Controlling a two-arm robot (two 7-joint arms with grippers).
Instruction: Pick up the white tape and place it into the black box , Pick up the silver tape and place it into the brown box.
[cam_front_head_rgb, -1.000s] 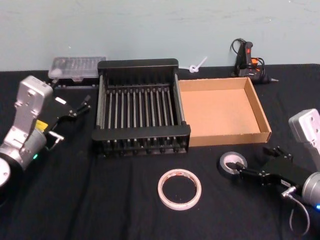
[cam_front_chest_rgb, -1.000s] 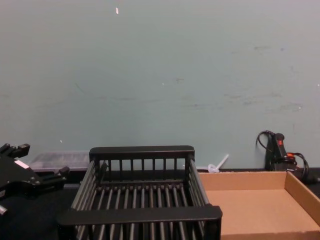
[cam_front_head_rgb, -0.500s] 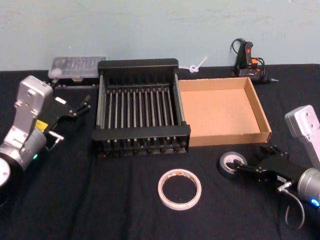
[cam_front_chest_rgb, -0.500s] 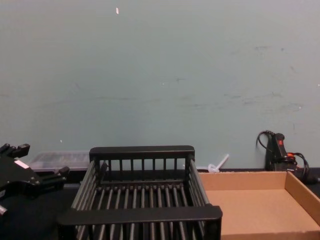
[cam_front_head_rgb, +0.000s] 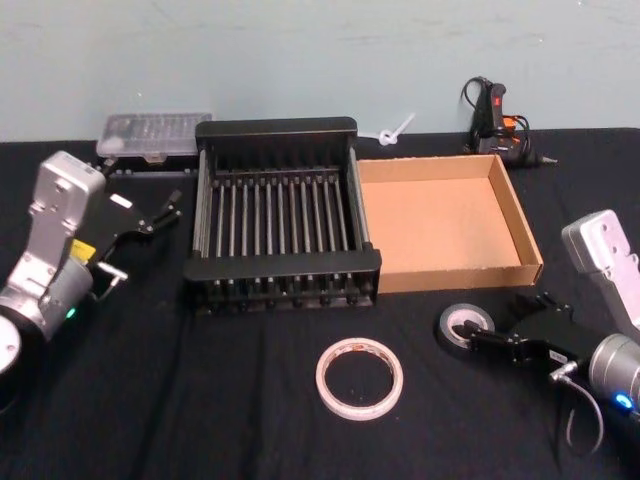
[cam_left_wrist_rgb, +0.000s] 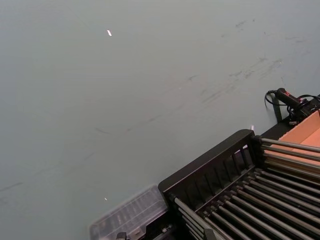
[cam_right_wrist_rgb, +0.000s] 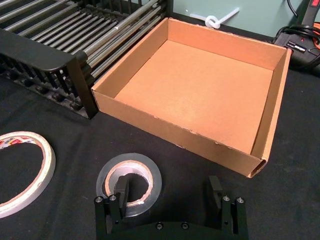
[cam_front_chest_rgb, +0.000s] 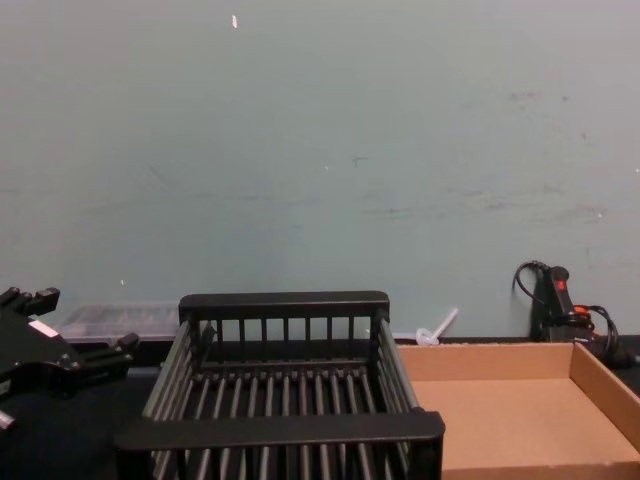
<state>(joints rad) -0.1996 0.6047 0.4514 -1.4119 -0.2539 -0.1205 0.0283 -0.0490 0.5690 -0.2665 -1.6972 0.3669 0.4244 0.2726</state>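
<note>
Black metal fingers of the right gripper (cam_right_wrist_rgb: 170, 197) stand wide apart, low over the dark cloth of the table (cam_front_head_rgb: 240, 400), and one finger reaches into the hollow of the silver tape (cam_right_wrist_rgb: 129, 182) while the other is well outside the roll, toward the brown box (cam_right_wrist_rgb: 200, 90); I judge this pose is chosen so the fingers can close across one wall of the roll, which is easier than spanning the whole thick ring. The silver tape lies flat on the cloth, just in front of the near wall of the brown box, so the carry to that tray would be short. The white tape (cam_front_head_rgb: 359, 378) lies flat too, apart from the silver one and in front of the black box (cam_front_head_rgb: 280, 215), not yet touched by any gripper. The two boxes stand side by side with walls nearly touching, both with nothing in them. The left gripper (cam_front_head_rgb: 150, 218) hangs beside the left wall of the black box, its fingers wide apart and holding nothing, probably parked near the crate it will serve. On the inside of the white tape there is a reddish mark, but its letters are too small to read; no other brand or writing can be read
</note>
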